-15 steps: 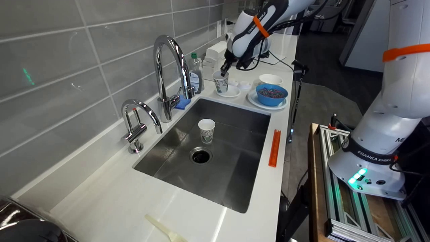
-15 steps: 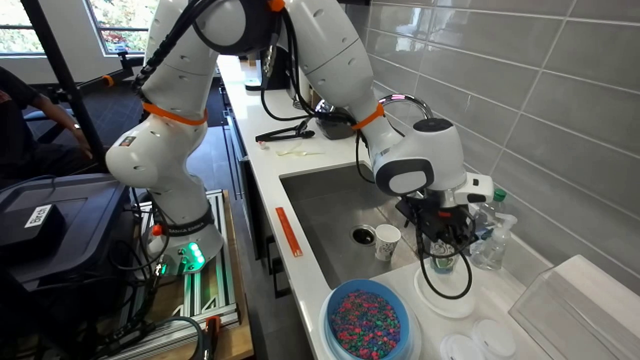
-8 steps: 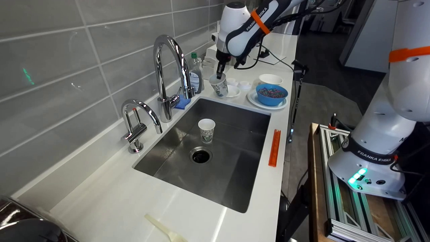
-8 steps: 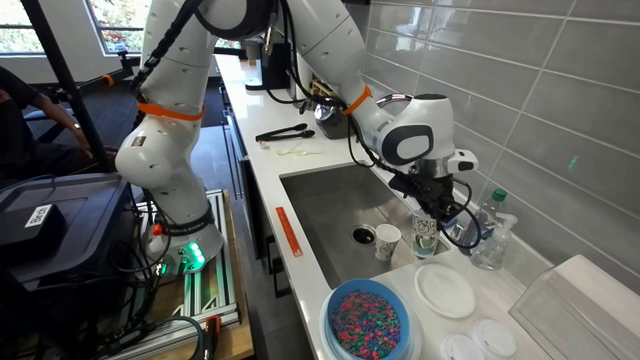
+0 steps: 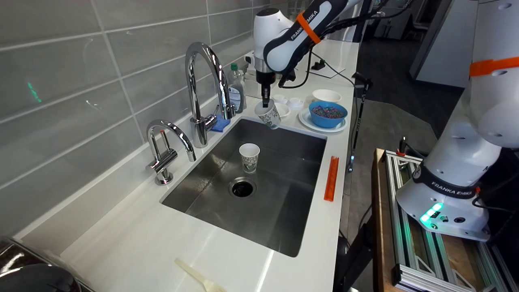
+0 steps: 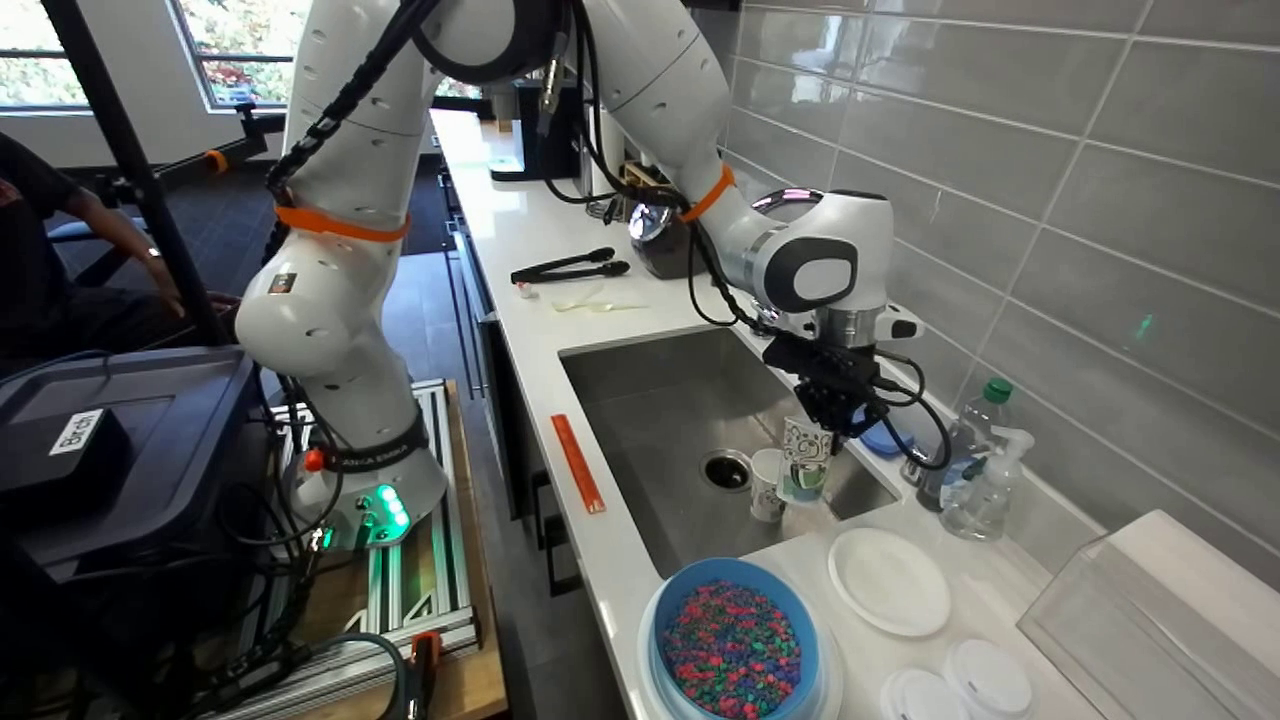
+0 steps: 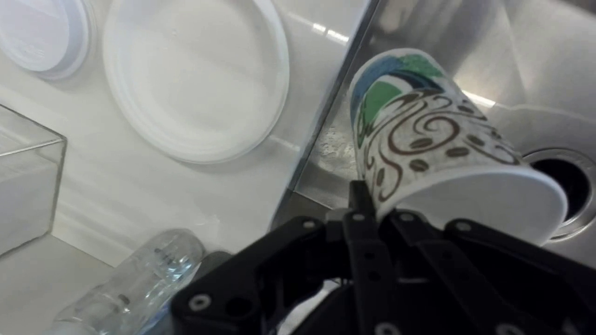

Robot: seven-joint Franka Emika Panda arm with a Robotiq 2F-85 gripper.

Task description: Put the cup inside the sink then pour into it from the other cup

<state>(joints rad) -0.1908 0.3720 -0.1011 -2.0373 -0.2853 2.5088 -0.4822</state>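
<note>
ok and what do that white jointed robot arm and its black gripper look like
The glossy white, rounded arm has a black wrist cap, orange bands and braided black cables. In an exterior view, FRANKA EMIKA is lettered on it and on its black base collar, with green lights below. The black gripper has slim, angular bars with silvery screw heads.

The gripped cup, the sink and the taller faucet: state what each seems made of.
The gripped cup looks like matte paper, perhaps coated, given its thin rim and printed swirls. The sink seems satin stainless steel: grey with soft, blurred reflections. The taller faucet looks like polished, probably chromed metal: mirror-bright with sharp highlights.
</note>
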